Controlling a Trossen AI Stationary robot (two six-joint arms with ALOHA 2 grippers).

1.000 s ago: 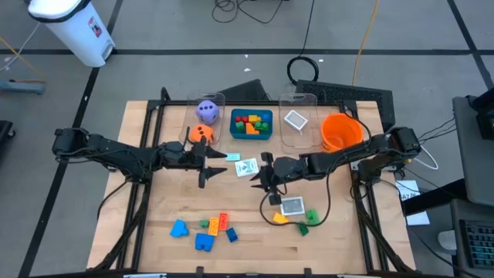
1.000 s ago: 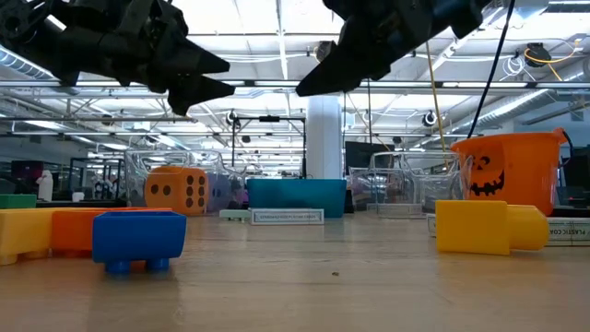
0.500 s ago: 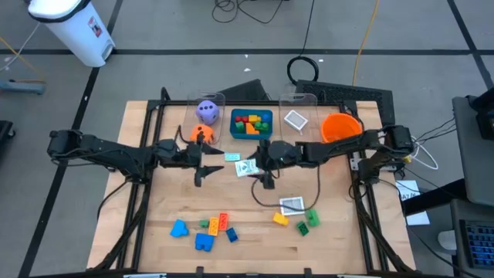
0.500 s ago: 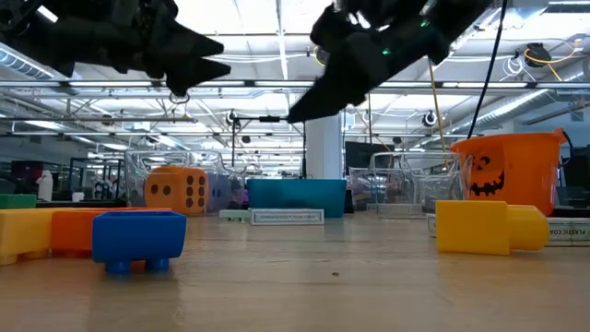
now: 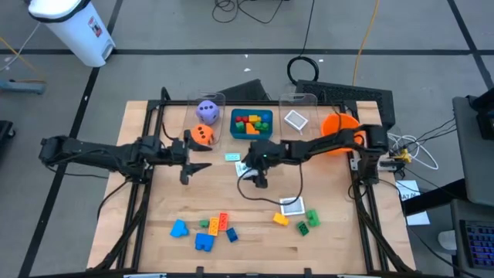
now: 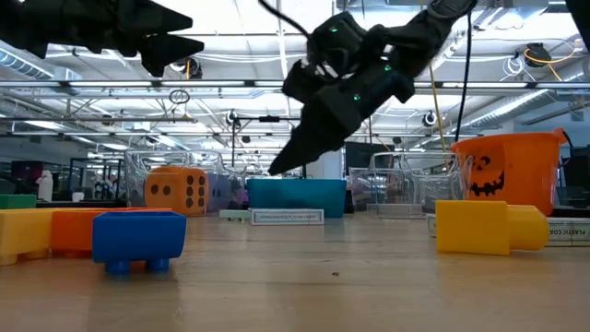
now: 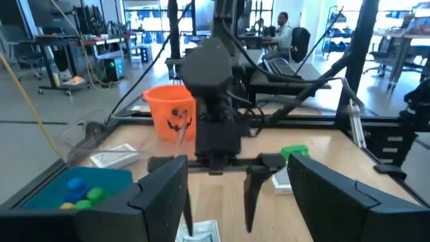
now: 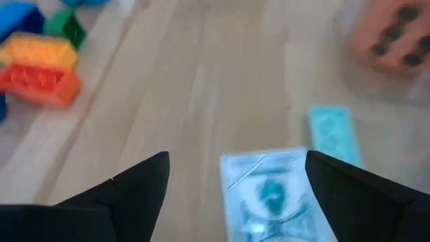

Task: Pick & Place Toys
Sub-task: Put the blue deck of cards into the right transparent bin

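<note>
A white picture card with teal print point(image 8: 272, 195) lies flat on the table, and my right gripper point(image 8: 236, 158) hovers just above it, open, one finger on either side. In the high view this gripper point(image 5: 251, 168) is at the table's middle. A small teal card point(image 5: 234, 157) lies just beside it. My left gripper point(image 5: 197, 157) stands open in the air to the left, holding nothing. Loose bricks point(image 5: 208, 230) lie near the front left. Another card point(image 5: 292, 205) with yellow and green bricks lies at the front right. An orange die point(image 5: 202, 135) sits behind the left gripper.
Along the far edge stand a clear bin with a purple die point(image 5: 206, 110), a teal tray point(image 5: 267, 133) of bricks, a clear bin with a card point(image 5: 296, 120) and an orange bowl point(image 5: 337, 127). Bare wood lies between the two brick groups at the front.
My right gripper has swung toward the table's left and far side and come down over the white picture card. My left gripper has drawn back toward the table's left edge and risen a little. No toy has moved.
</note>
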